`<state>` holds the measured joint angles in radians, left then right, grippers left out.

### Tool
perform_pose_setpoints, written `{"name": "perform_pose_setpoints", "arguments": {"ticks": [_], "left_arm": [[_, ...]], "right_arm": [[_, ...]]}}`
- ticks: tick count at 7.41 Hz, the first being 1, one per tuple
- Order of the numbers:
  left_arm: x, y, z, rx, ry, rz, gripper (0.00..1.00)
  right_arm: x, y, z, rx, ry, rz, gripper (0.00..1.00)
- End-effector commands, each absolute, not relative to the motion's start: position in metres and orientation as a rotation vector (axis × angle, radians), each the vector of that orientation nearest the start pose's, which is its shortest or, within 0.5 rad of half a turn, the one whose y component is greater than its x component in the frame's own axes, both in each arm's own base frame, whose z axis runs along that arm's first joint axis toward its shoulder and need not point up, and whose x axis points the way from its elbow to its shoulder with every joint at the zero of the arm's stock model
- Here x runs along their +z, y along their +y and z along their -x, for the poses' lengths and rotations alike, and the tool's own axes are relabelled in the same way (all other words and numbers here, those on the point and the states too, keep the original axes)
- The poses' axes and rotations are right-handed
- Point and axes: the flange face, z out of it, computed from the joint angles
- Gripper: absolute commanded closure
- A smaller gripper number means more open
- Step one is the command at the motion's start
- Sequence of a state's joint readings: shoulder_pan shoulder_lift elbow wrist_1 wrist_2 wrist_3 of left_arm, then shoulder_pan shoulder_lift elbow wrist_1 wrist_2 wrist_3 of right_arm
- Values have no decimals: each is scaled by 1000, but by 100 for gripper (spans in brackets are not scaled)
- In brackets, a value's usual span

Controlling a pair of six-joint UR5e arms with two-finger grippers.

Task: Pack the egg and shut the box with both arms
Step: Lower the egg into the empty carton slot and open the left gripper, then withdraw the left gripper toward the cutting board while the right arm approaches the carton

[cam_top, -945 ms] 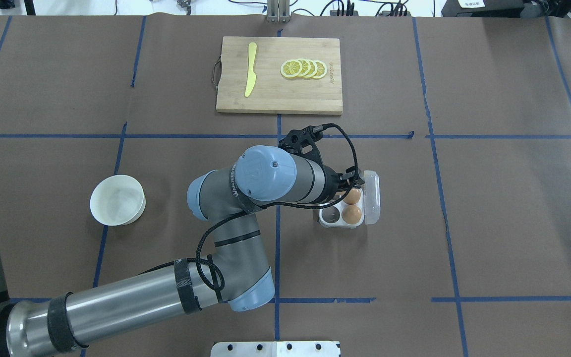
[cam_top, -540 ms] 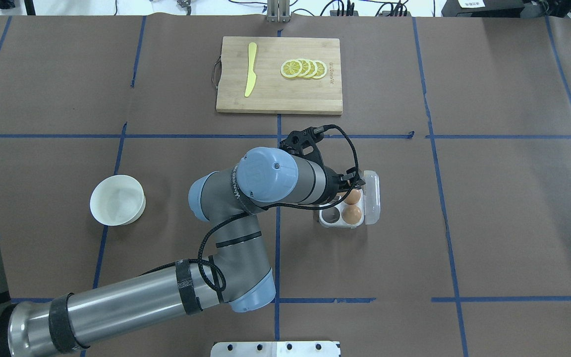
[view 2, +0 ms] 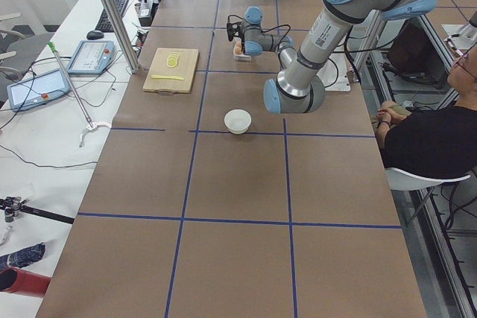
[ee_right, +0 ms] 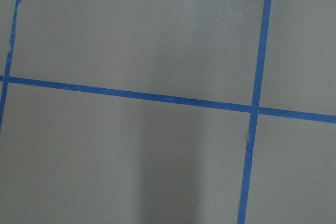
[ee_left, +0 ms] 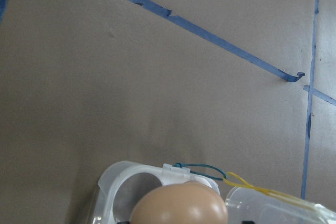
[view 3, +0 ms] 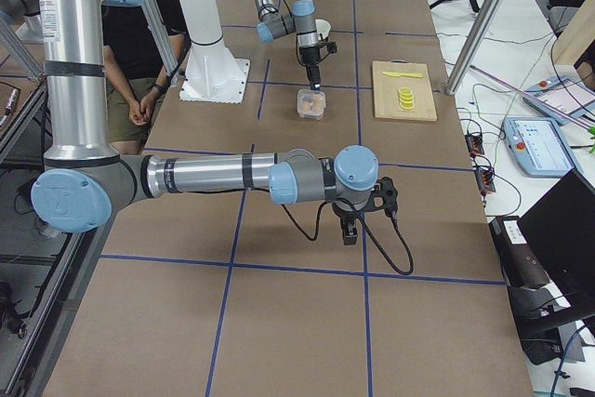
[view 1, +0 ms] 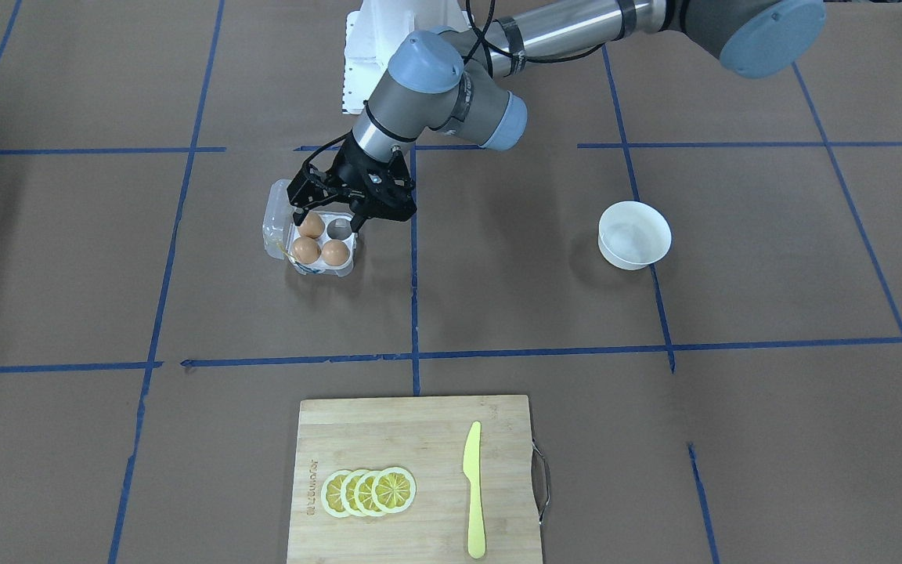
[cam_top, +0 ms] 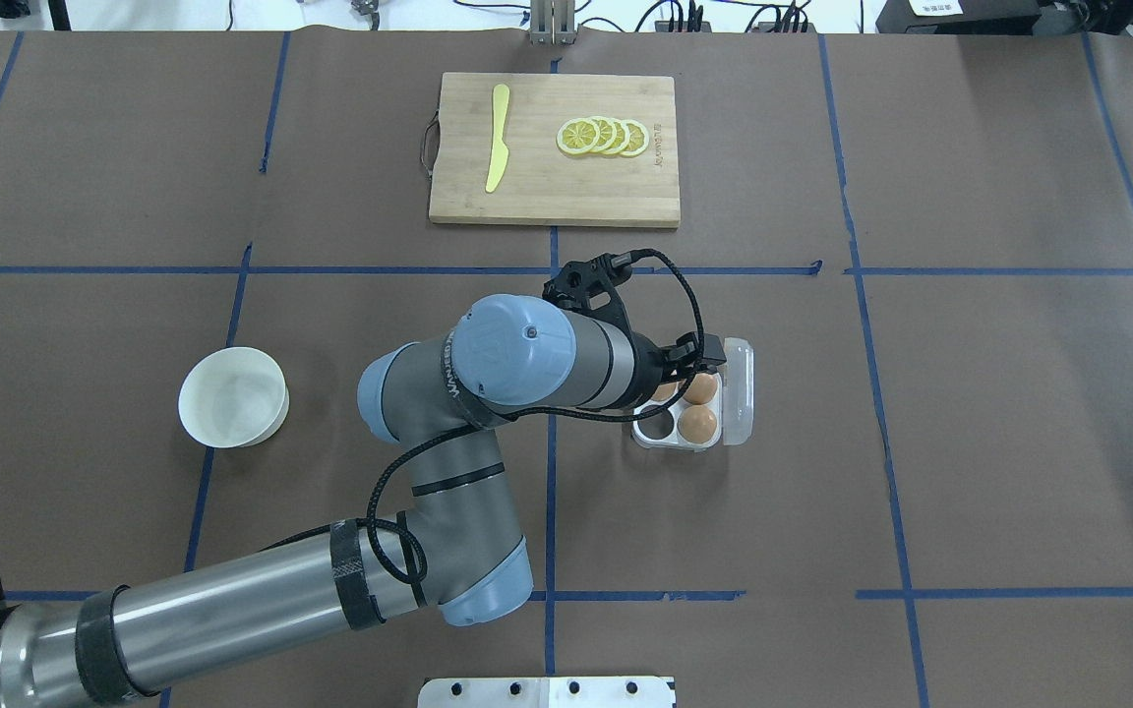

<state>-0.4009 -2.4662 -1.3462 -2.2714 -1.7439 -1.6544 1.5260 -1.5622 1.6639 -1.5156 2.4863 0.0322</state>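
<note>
The left gripper [view 1: 326, 220] hangs spread wide and empty just over the box [view 1: 322, 269], with the egg [view 1: 334, 252] seated in its cell. A low or sideways retreat could clip the egg or drag the light box. The right gripper [view 3: 350, 230] sits well apart — I cannot tell how its jaws stand.

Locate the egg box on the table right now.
In the overhead view the box sits just right of the central blue tape line, under the left gripper. The cutting board lies beyond it and the white bowl far to its left.
</note>
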Motion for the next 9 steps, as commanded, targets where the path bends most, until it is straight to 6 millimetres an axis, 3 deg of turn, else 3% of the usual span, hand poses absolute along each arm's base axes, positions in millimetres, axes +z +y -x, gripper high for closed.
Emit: {"name": "perform_pose_setpoints", "arguments": {"ticks": [1,3,5,6,7,8,9], "left_arm": [[90,-415,-604,-254,1339,-12,0],[119,-420,-542,-232,1276,-45,0],[129,-434,-505,-191,1116,-99,0],[125,-446,-476,-185,1071,-135,0],[130,-465,-430,-186,1019,-190,0],[147,-491,-385,-188,978,-257,0],[165,-506,-351,-181,943,-306,0]], "right_arm": [[576,-507,-32,-80,-917,-134,0],[536,-511,-24,25,-930,-143,0],[520,-508,10,61,-963,-144,1],[521,-499,33,74,-988,-148,14],[523,-484,64,59,-1021,-151,40],[515,-476,100,50,-1050,-141,67],[509,-464,144,-4,-1076,-119,75]]}}
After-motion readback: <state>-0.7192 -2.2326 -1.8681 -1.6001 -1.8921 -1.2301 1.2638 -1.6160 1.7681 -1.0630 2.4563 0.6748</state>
